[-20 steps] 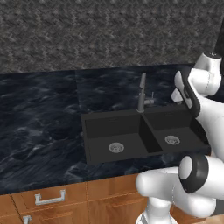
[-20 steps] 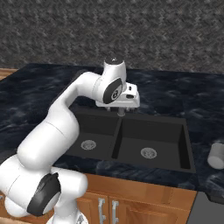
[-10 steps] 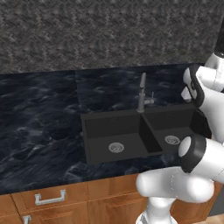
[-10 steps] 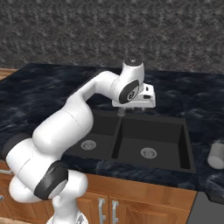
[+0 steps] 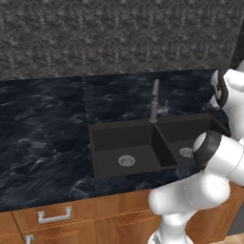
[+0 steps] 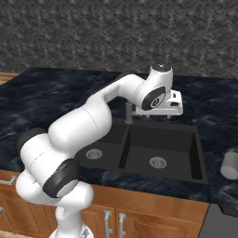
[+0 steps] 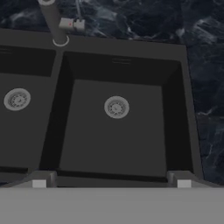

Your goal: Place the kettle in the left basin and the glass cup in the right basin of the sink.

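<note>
Jaws of our gripper (image 7: 111, 183) stand wide apart, holding nothing; we see the right basin (image 7: 118, 131) straight below.

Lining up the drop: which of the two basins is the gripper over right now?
The right basin, on the glass cup's side. In the hand view its drain sits centred between the open fingertips.
</note>
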{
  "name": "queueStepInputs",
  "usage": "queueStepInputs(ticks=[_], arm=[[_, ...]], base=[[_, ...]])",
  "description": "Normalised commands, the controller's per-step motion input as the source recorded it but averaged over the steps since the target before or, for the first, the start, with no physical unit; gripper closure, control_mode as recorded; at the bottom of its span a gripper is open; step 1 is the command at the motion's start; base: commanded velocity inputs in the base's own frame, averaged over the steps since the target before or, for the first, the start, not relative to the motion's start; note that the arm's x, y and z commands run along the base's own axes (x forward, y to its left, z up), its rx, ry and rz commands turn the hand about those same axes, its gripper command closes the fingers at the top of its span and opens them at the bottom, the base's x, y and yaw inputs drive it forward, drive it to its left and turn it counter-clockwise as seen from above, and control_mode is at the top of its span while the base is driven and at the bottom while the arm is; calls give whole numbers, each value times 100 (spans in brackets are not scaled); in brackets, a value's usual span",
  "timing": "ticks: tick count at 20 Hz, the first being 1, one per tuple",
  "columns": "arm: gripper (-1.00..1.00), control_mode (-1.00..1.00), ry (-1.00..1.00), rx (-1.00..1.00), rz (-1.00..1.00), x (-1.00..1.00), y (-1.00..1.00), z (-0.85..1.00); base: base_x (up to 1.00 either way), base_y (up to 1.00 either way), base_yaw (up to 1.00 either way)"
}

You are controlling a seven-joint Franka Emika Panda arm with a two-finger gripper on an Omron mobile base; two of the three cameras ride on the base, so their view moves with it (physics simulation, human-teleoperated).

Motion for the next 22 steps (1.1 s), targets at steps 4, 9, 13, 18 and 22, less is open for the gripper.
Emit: queueStepInputs(ticks=[4,9,13,18,22], arm=[[-100,-100,0,0,0,0,-57,0],[-100,-100,0,0,0,0,-48,-2],[-100,-100,0,0,0,3,-35,-1],[-100,-100,0,0,0,1,-31,-3],[-100,-100,0,0,0,0,-27,-7]], base=[[0,0,0],[0,0,0],[0,0,0],[0,0,0],[0,0,0]])
